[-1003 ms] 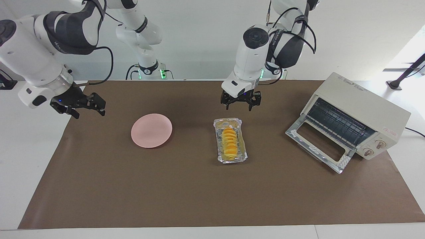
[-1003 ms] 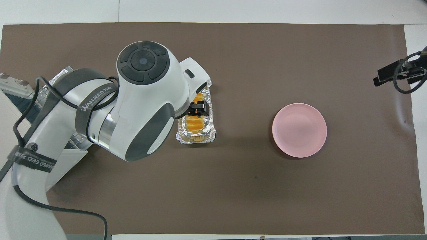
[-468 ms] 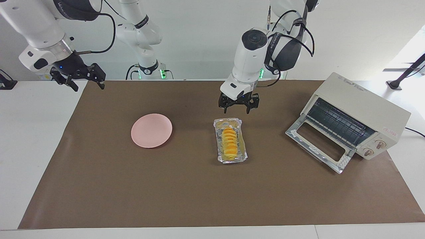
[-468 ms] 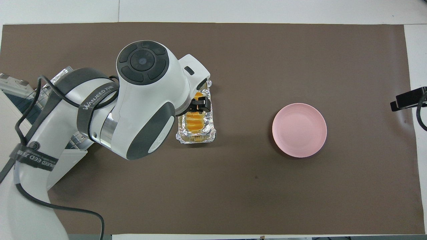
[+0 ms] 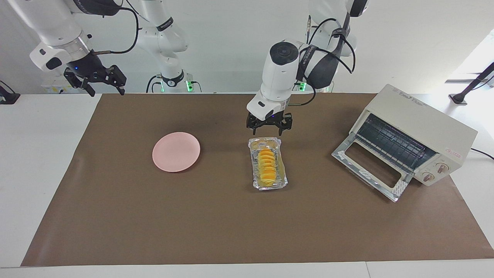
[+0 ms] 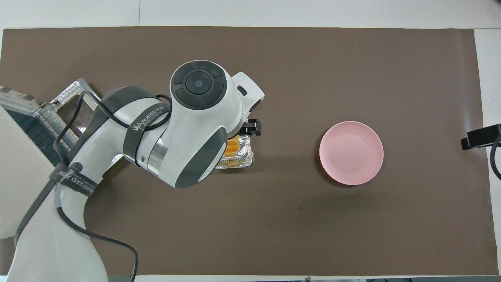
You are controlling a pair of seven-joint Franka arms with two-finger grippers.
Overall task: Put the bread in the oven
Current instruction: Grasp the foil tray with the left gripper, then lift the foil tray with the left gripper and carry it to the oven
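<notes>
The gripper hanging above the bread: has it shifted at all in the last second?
Yes. In the facing view the left gripper has slid toward the pink plate's end and come lower, closer over the foil tray holding the bread.

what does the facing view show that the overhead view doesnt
Only the facing view shows the whole bread in its foil tray, the oven front with rack and knobs, and the left gripper open above the tray's end nearer the robots, touching nothing. The right gripper waits open by the table's edge.

Only the overhead view shows the left arm covering most of the tray.

Both show the pink plate and the oven's door dropped open.
</notes>
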